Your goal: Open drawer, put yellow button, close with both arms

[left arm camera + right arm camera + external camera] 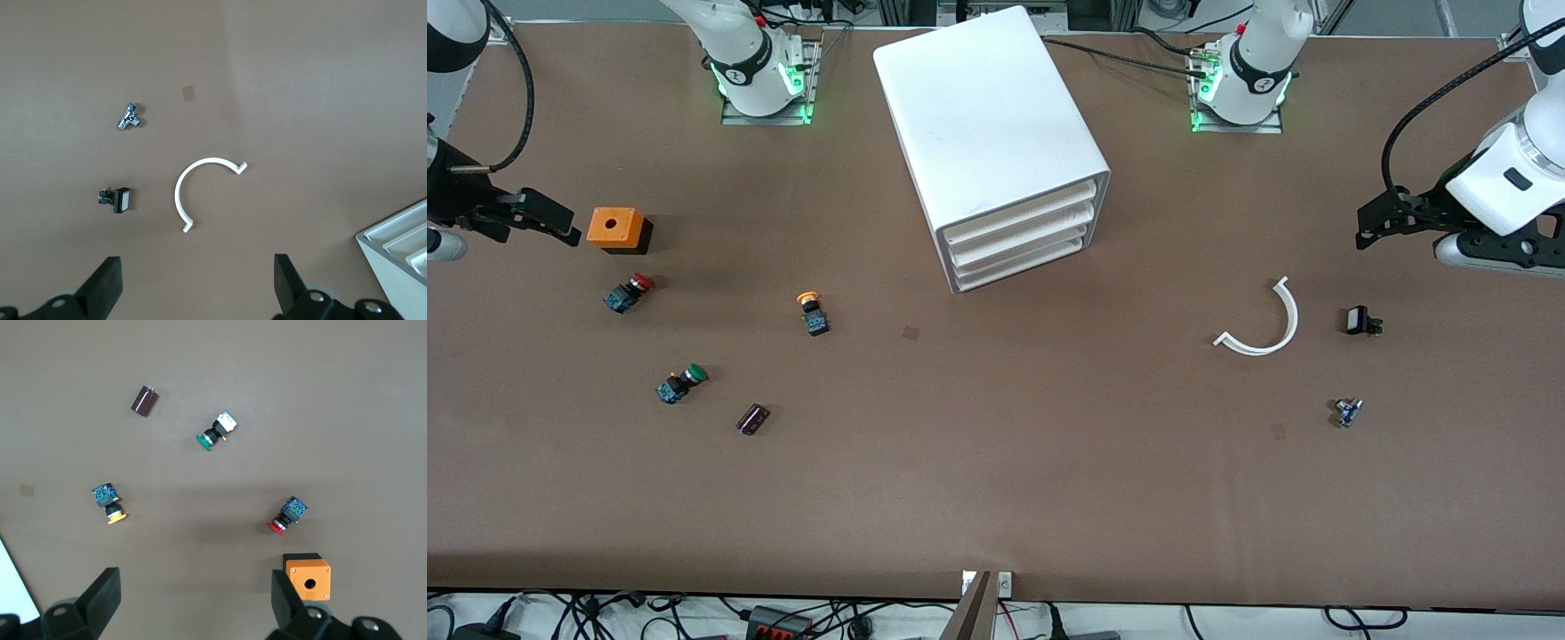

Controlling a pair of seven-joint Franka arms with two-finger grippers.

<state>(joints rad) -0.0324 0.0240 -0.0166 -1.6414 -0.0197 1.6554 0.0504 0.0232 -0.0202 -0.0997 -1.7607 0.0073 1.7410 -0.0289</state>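
Note:
The white cabinet point(987, 124) stands mid-table, and its topmost drawer point(1021, 212) is pushed in like the two below it. The yellow button point(811, 311) point(109, 503) lies on its side on the table, toward the right arm's end and nearer to the front camera than the cabinet. My right gripper point(551, 222) point(195, 587) hangs open and empty over the table beside the orange box. My left gripper point(1374, 227) point(197, 273) hangs open and empty over the left arm's end of the table, with a corner of the cabinet point(400, 247) in its wrist view.
Near the yellow button lie a red button point(628, 292), a green button point(680, 383), a dark cylinder point(752, 419) and an orange box point(615, 228). At the left arm's end lie a white curved strip point(1263, 324), a black switch point(1360, 321) and a small metal part point(1348, 412).

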